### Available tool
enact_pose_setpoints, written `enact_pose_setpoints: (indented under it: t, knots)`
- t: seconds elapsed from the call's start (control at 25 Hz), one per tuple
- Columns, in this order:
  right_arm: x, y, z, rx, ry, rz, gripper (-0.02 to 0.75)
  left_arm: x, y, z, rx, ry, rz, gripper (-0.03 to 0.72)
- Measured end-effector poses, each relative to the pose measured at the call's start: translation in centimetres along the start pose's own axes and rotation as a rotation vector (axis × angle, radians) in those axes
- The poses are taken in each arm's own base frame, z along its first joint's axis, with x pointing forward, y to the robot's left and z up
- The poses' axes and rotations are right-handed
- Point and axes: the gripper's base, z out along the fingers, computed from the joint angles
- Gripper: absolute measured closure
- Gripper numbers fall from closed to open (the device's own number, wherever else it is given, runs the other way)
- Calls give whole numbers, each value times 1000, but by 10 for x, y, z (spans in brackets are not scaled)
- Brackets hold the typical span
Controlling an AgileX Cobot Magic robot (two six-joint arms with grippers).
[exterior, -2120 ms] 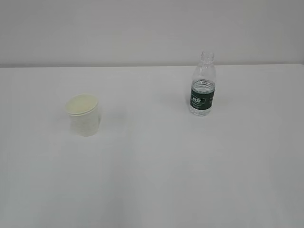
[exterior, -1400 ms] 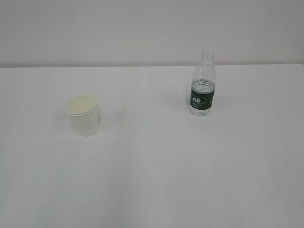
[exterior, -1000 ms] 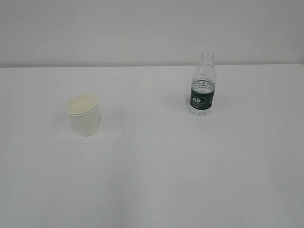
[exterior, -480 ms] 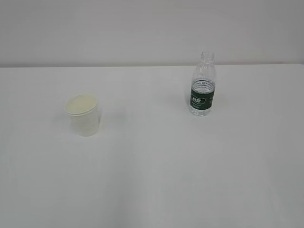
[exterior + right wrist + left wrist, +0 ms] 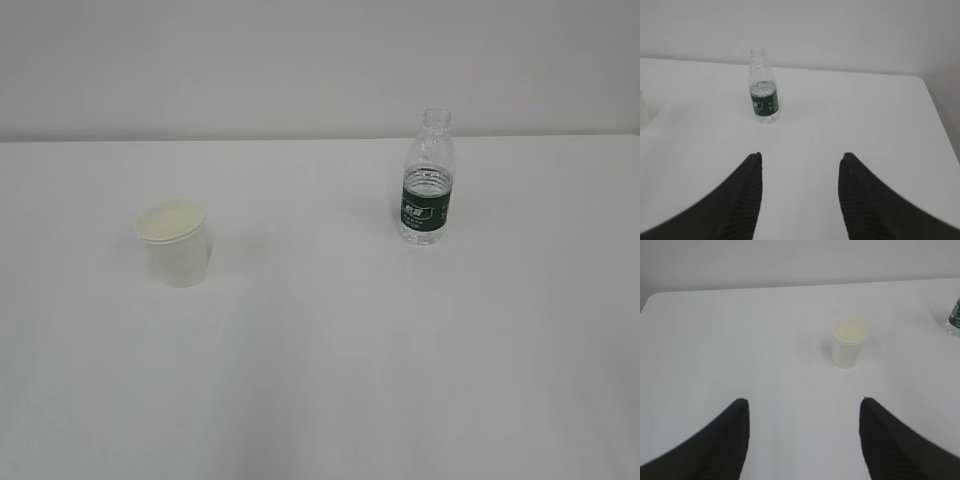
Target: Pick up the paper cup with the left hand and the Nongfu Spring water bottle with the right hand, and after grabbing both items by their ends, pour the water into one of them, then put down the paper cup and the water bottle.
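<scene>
The paper cup [image 5: 177, 243] and Nongfu Spring water bottle [image 5: 427, 180] stand well apart on the bare white counter [image 5: 320, 380], with the left end effector [image 5: 802, 405] and right end effector [image 5: 800, 159] both open and holding nothing.

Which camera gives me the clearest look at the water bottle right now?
The right wrist view: the Nongfu Spring water bottle stands whole and upright ahead of the open pincer. The exterior view also shows it whole, but off to the right. The left wrist view catches only a sliver at its right edge.

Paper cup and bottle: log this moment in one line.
paper cup: upright, untouched | bottle: upright, uncapped | left tool: open | right tool: open
</scene>
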Motion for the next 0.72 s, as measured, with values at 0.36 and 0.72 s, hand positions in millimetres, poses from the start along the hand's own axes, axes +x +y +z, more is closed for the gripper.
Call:
enact_pose_setpoints:
  t: [0.36, 0.72]
  knots:
    - [-34, 4, 40, -66, -102, 88, 365, -34, 3, 29, 11, -87, -54, 201]
    - [-56, 2, 67, -43, -226, 70, 365, -65, 10, 53, -21, -307, -97, 207]
